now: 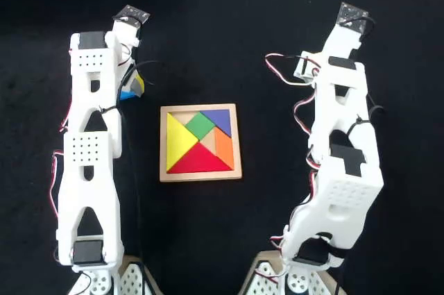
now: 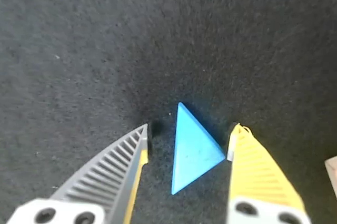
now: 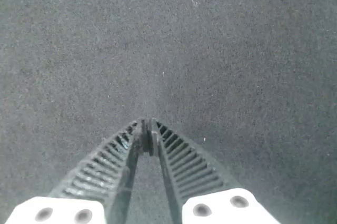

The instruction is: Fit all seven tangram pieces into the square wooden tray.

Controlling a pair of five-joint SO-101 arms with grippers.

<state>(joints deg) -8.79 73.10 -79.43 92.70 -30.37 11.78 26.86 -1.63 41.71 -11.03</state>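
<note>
Blue triangle [image 2: 194, 153] lies flat on the black-covered bench [image 2: 79, 50], outside the square wooden tray [image 1: 200, 177]. The left claw [image 2: 189, 132] stands released, one finger on either side of it. The tray holds coloured pieces [image 1: 200, 162] and sits between the arms. The right claw [image 3: 147, 126] is clenched on nothing.

Left gripper [image 2: 190, 129]: triangle piece [image 2: 192, 150] flat on the table cloth [image 2: 105, 34], between the jaws. One corner sits against the inner face of one finger [image 2: 253, 166], with a gap to the other. Its tip points out past the fingertips.

Square wooden tray [image 1: 201, 176]: on the cloth, off to the right of those jaws, between the two arms (nearer the left one). Tangram pieces [image 1: 182, 141] lie inside it.

Right gripper [image 3: 146, 129]: over the cloth, tray well apart to the left of its jaws.
</note>
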